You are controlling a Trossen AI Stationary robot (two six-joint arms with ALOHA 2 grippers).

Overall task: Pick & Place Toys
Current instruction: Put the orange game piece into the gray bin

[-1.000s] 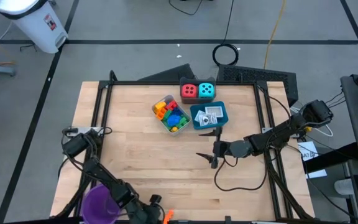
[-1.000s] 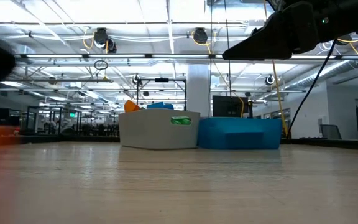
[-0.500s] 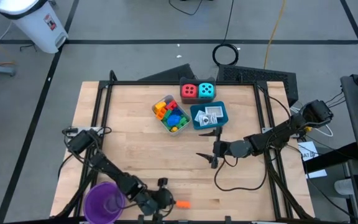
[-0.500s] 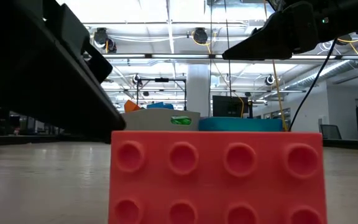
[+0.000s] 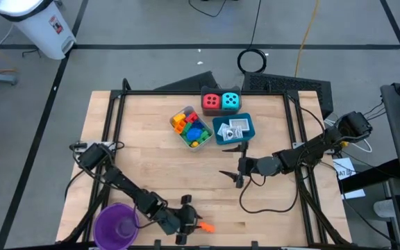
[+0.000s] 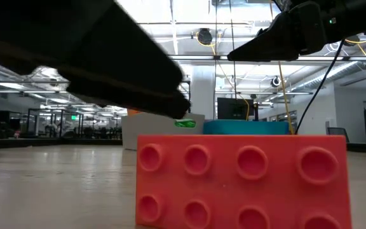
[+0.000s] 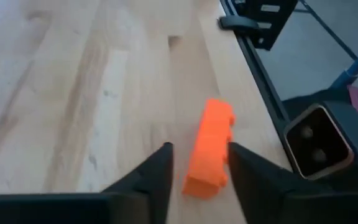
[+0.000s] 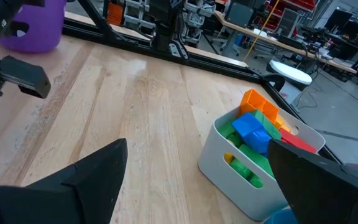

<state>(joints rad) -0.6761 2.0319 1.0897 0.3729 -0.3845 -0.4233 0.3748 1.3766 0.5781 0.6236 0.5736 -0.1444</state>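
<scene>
An orange brick [image 7: 209, 149] lies flat on the wood near the table's near edge, its long sides running along my left gripper's fingers. My left gripper [image 7: 199, 149] is open around it, one finger on each side [image 5: 194, 226]. The low view shows the same brick [image 6: 240, 181] close up, studs facing the camera. My right gripper [image 5: 231, 161] hangs open over mid-table, nothing between its fingers [image 8: 197, 180]. A grey tray [image 5: 191, 130] holds several coloured bricks, and a blue tray [image 5: 233, 129] holds white packets. A red die [image 5: 211, 101] and a cyan die [image 5: 231, 101] stand behind them. My left gripper has a clear gap between one finger [image 7: 161, 163] and the brick. The brick's other long side [image 7: 229, 134] lies right by the other fingertip; whether they touch I cannot tell. The fingers slant down along the brick, which rests on the table.
A purple cup [image 5: 114, 226] stands at the near left corner beside my left arm. A black frame [image 5: 117, 125] rims the table. The low camera's housing [image 7: 316, 140] sits just past the brick. Bare wood [image 5: 158, 167] lies between the trays and the near edge.
My left gripper has swung along the near edge toward the table's right, away from the purple cup, bringing the orange brick. The brick now rests on the table straight before the low camera and has shifted slightly right there in the last half second.
</scene>
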